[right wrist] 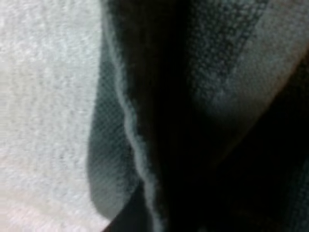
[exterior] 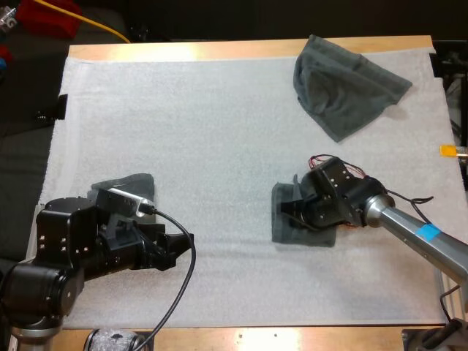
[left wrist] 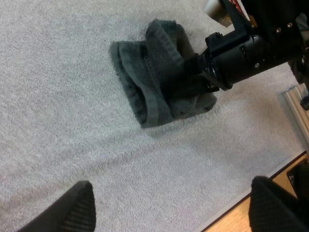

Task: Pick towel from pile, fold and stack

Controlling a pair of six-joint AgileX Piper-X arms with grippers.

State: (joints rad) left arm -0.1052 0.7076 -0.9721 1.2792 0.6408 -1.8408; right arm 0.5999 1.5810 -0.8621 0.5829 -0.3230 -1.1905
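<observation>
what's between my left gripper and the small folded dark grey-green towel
Nothing but bare white mat between left gripper and dark grey-green folded towel, in the high and left wrist views.

The high view looks forward and down from behind both arms, far enough back to take in nearly the whole white mat (exterior: 219, 110). The left wrist view rides high over the mat, looking out between the 2 fingers (left wrist: 72, 208) of the left gripper (left wrist: 171, 186) and across to the small towel (left wrist: 154, 92) with the right gripper (left wrist: 200, 79) at it. The right wrist view sits almost against that towel (right wrist: 193, 96), a strip of mat beside it, so all 3 views share this 1 towel (exterior: 289, 234), right of centre from above.
</observation>
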